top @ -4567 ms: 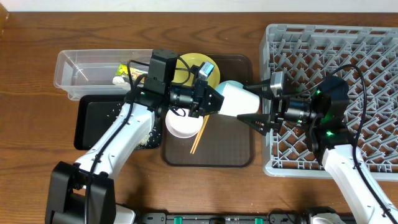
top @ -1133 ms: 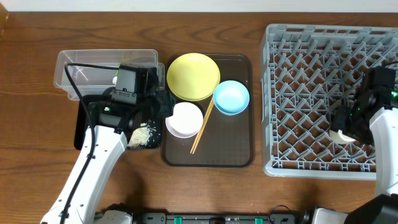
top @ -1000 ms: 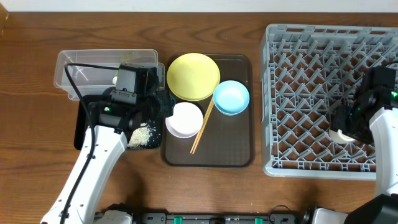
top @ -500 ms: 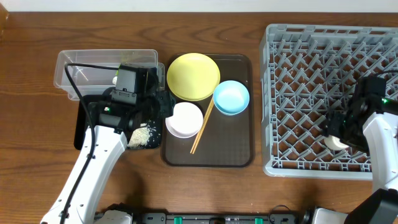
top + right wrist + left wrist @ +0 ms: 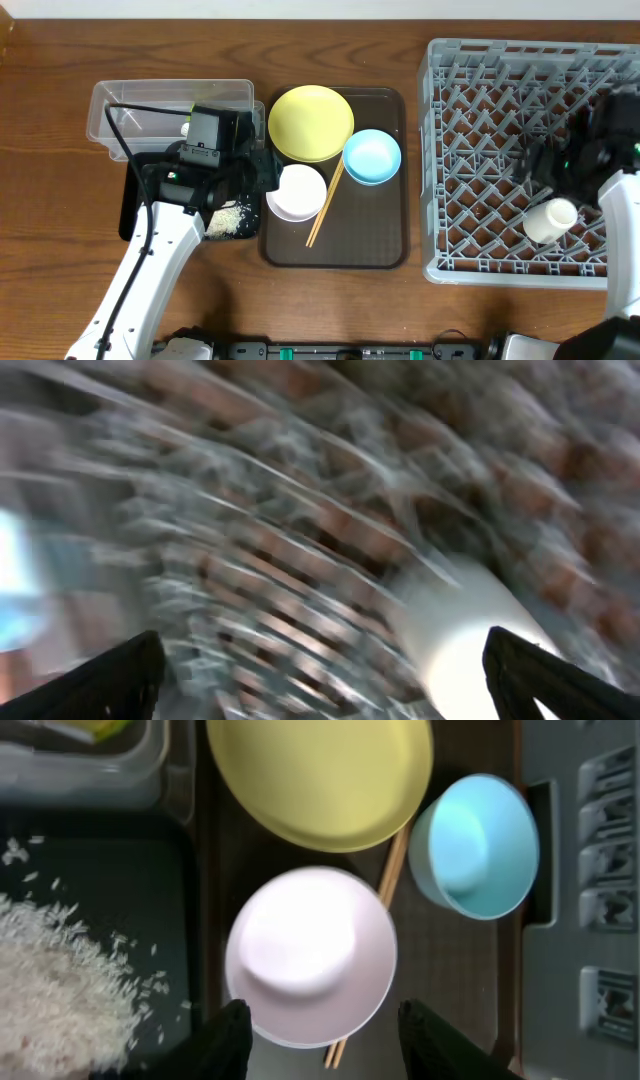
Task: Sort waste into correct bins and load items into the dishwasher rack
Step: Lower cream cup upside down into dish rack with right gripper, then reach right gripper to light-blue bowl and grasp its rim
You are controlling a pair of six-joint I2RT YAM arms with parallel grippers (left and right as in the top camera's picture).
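The right gripper [image 5: 320, 670] is spread wide and empty over the dishwasher rack [image 5: 480, 100], where the cup [image 5: 551, 220] lies loose. Left of the rack, the left gripper [image 5: 330, 1040] gapes wide, empty, just left of the white bowl [image 5: 310, 955].

Even light; right-wrist view motion-blurred

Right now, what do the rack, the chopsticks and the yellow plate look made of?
Dishwasher rack: grey moulded plastic, matte, open lattice.
Chopsticks: likely wood or bamboo; pale tan, no shine.
Yellow plate: smooth, even colour, soft sheen; probably plastic or melamine, glazed ceramic not ruled out.
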